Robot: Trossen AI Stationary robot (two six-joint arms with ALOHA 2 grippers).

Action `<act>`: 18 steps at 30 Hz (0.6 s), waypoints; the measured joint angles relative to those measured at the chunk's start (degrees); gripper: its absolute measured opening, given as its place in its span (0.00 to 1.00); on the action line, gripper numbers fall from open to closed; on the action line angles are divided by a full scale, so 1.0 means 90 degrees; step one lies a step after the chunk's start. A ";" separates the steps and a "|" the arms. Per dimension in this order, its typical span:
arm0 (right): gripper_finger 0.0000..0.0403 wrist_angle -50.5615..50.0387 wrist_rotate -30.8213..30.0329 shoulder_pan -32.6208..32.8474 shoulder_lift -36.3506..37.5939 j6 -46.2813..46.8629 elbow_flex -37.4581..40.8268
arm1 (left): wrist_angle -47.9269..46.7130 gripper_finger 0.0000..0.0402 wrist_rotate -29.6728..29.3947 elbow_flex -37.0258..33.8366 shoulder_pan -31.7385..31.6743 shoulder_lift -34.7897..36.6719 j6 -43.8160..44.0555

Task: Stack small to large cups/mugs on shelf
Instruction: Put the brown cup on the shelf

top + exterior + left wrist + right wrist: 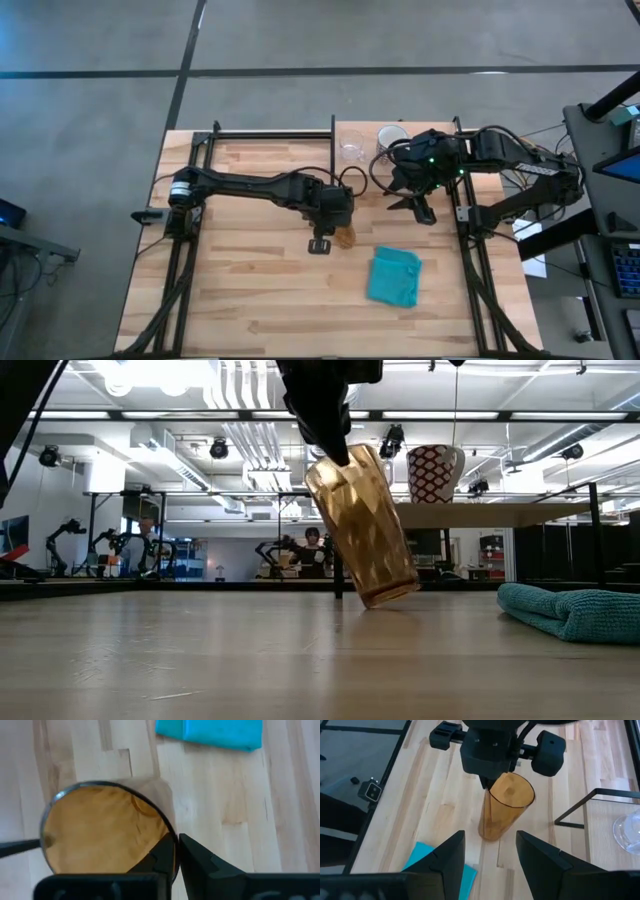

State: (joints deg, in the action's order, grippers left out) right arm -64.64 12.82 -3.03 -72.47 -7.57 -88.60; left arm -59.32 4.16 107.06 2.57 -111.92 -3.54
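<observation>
Clearly, your left gripper [487, 782] was pinching the rim of the tall amber translucent tumbler [504, 805], one finger inside the mouth and one outside, near the middle of the light-wood table [250, 290]. You had the tumbler tilted in the low view, its base corner at or just above the table surface; I cannot tell whether it touched. A folded teal cloth [394, 276] lay near it, apart from it. Your right gripper [418, 205] hung with its fingers spread and nothing between them, just beside the small light-wood shelf on thin black posts [500, 513] and pointing toward the tumbler. On that shelf stood the white handled mug with a red-and-white lattice-patterned outside [434, 472] and, beside it, the tiny clear glass cup [351, 150].
</observation>
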 joint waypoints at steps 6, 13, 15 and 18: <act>0.43 -0.0002 0.0000 0.0000 0.0000 0.0008 0.0000 | 0.0040 0.13 -0.0024 -0.0024 0.0002 0.0015 0.0001; 0.43 0.0003 0.0000 0.0000 0.0000 0.0112 0.0000 | 0.0309 0.17 -0.0045 -0.0069 0.0002 0.0016 0.0022; 0.43 0.0002 0.0005 0.0008 0.0000 0.0109 0.0000 | 0.0452 0.17 -0.0045 -0.0069 0.0011 0.0017 0.0023; 0.43 0.0000 0.0010 0.0015 0.0000 0.0108 0.0000 | 0.0551 0.17 -0.0047 -0.0051 0.0012 0.0017 0.0023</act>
State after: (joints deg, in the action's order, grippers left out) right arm -64.64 12.91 -2.90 -72.47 -6.60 -88.60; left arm -54.36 3.74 106.60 2.68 -111.77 -3.33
